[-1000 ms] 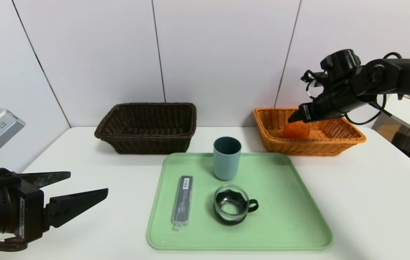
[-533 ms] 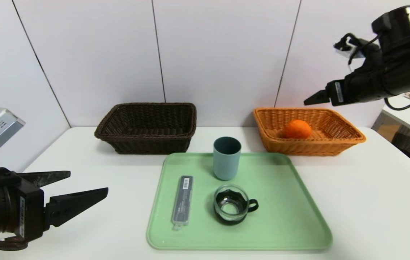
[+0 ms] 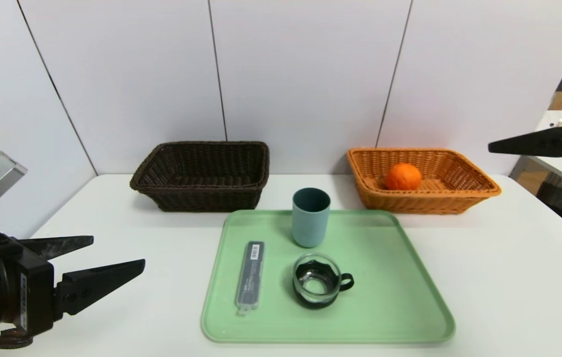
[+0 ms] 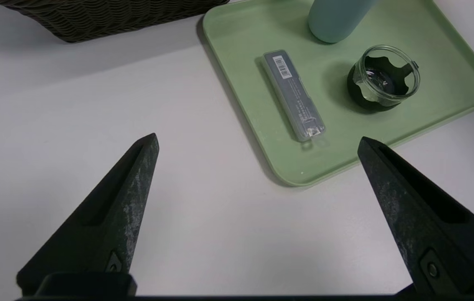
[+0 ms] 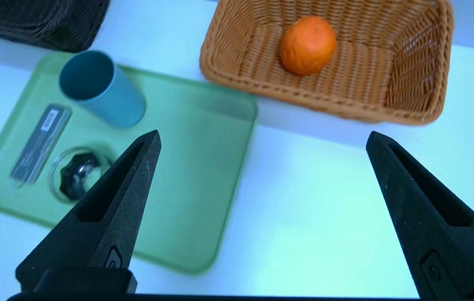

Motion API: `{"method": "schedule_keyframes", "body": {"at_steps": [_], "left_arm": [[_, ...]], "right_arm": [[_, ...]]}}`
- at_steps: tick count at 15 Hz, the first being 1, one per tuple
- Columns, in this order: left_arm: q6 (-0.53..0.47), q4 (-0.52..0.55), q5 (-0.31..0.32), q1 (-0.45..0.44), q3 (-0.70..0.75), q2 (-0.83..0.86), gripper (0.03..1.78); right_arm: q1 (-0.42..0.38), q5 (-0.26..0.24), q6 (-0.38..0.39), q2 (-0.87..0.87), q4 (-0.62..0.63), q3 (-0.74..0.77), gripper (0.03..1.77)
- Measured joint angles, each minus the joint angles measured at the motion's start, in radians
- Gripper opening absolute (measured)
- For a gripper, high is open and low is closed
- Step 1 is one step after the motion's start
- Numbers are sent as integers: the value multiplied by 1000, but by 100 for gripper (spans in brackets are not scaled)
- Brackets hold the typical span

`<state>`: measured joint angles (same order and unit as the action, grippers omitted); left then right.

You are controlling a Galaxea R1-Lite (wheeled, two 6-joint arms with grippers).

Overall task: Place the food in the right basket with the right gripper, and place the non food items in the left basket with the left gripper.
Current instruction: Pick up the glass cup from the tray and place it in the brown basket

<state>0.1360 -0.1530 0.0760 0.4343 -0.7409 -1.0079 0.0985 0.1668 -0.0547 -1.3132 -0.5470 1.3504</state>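
The orange (image 3: 403, 176) (image 5: 307, 44) lies inside the orange-tan right basket (image 3: 479, 191) (image 5: 316, 102). My right gripper (image 3: 509, 144) (image 5: 264, 133) hangs open and empty at the far right edge, high above the table and clear of that basket. On the green tray (image 3: 400, 307) stand a blue-grey tumbler (image 3: 310, 218), a clear glass cup (image 3: 318, 285) with a black handle, and a flat dark grey case (image 3: 251, 275). My left gripper (image 3: 119, 251) (image 4: 258, 138) is open over the bare table left of the tray. The dark brown left basket (image 3: 201, 198) holds nothing.
The white table (image 3: 509, 277) meets a white panelled wall behind both baskets. The tray's near left corner (image 4: 291, 177) lies just beyond my left fingertips. A second table and boxes show past the right edge.
My right gripper let go of the orange in the right basket, rose, and drew back to the right. The orange now rests uncovered. The left arm stayed almost still.
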Motion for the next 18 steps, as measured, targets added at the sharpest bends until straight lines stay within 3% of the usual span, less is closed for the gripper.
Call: {"method": "schedule_keyframes", "body": {"at_steps": [7,12,18], "left_arm": [[3,4,6,1,39,30,169],[0,61,24,64,30,-1,169],[6,179,-23,206,-63,-164,169]], "right_arm": [[0,22,10,260,148,-336,169],[10,22,9,306,147,-365,169],[11,23,6,319,152,-394,169]]}}
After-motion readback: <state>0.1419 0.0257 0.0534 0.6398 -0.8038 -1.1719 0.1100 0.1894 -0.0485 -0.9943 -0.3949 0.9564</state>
